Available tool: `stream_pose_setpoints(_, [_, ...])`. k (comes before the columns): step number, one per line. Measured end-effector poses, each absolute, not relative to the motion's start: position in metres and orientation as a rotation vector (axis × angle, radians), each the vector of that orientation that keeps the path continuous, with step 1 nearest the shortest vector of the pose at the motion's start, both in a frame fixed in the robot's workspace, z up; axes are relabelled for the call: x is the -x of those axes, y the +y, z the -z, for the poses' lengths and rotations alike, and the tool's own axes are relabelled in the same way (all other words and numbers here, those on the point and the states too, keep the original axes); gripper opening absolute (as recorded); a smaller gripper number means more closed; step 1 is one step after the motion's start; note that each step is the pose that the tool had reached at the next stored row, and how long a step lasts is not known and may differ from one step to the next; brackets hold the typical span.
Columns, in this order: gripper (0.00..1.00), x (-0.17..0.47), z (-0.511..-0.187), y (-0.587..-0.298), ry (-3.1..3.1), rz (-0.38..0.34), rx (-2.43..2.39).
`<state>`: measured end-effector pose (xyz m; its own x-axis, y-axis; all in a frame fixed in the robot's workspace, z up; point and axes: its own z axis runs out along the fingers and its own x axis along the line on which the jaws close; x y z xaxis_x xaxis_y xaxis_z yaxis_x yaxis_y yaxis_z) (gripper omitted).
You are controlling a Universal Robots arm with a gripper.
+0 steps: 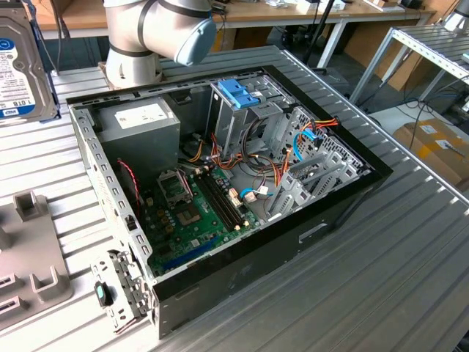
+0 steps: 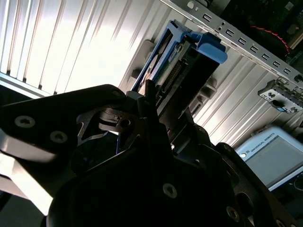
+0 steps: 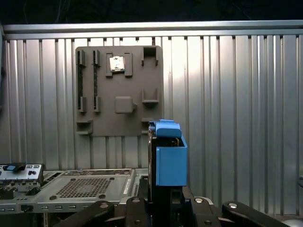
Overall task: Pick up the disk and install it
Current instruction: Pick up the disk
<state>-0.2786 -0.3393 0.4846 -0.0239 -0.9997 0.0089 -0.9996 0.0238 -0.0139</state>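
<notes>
The claw (image 3: 165, 204) was found pinching the disk (image 3: 169, 161) by its end, at lower centre of the first wrist view; judged risk: a narrow grip letting it tilt and jam against the drive cage (image 1: 233, 121).

Ribbed metal table (image 1: 381, 279), wooden bench (image 1: 293, 15) — box (image 1: 432, 145), perhaps

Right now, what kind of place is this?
Probably a robotics workshop: a robot arm, its hand holding a disk, an open computer case on a ribbed metal table, and workbenches behind.
</notes>
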Motion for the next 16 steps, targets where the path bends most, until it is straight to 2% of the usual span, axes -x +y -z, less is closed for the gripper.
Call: stream_pose_setpoints(16, [0.35,0.242,-0.485,-0.337,2.245,0.025,2.192])
